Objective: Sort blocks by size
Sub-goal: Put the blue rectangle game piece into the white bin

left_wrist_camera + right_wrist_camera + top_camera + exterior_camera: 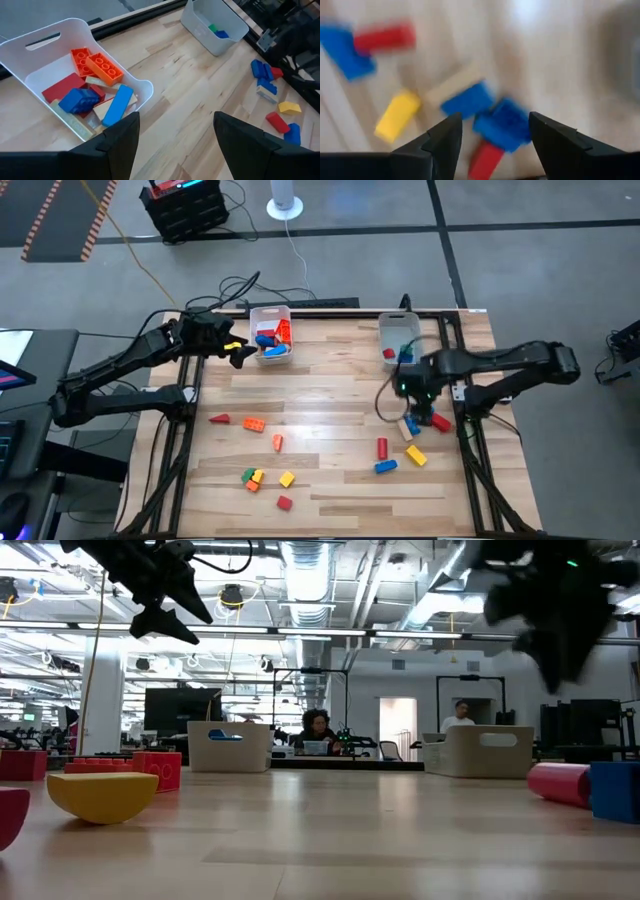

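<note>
High view: both bins (pixel 270 313) partly filled, many blocks (pixel 254 423) loose mid-tabletop. Left claw (pixel 175 135) open, empty; right claw (pixel 492 132) open, empty, above right-edge cluster.

The high view looks straight down on the whole table (pixel 330 480); the low view sits at tabletop height, facing level into the room. The left wrist view looks close onto the left bin (pixel 75 30) (also in the high view), the right wrist view close onto blocks (pixel 470 100).
</note>
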